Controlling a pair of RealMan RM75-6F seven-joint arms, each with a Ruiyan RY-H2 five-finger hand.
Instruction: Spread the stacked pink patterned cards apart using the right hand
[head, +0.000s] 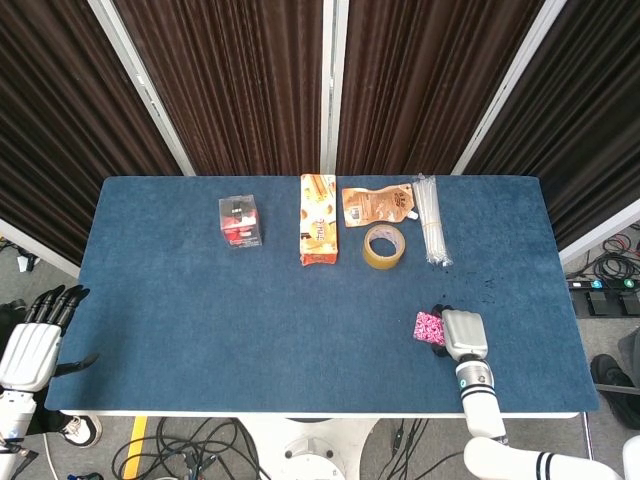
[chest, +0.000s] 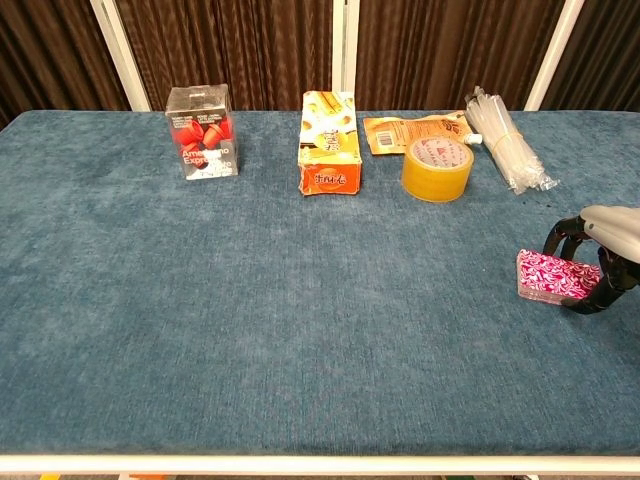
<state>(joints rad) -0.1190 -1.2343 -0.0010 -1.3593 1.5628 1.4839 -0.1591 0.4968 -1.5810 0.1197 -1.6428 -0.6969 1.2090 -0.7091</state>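
Right hand poised at the card stack, ready to fan it out

The right hand (chest: 602, 262) curls its fingers (chest: 556, 234) around the pink patterned cards (chest: 555, 275) near the worktop's (chest: 300, 320) right front edge (contact looks likely, a firm hold cannot be told); light downward pressure with a sideways drag should spread them, while the left hand (head: 32, 345) hangs spread, holding nothing.
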